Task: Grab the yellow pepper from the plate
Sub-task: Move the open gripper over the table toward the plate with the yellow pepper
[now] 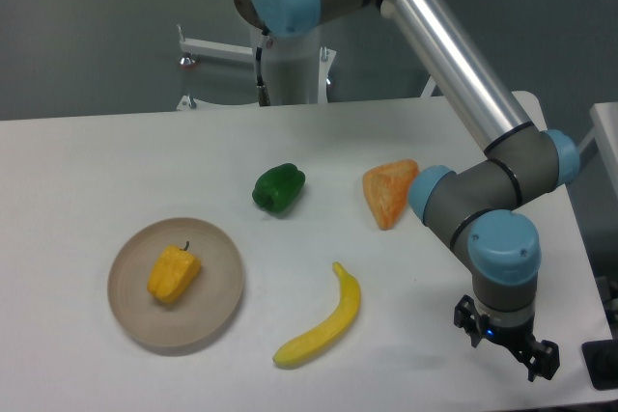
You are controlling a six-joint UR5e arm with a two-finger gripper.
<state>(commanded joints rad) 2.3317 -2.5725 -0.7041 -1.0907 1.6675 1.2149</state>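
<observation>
The yellow pepper is small, blocky and yellow-orange with a short dark stem. It lies on the round tan plate at the front left of the white table. My gripper hangs low over the table near the front right corner, far to the right of the plate. Its fingers are dark and small in the view, and I cannot tell how far apart they stand. Nothing shows between them.
A green pepper sits mid-table. An orange striped wedge lies to its right, close to my arm's elbow. A long yellow banana lies between the plate and my gripper. The table's right edge is close to the gripper.
</observation>
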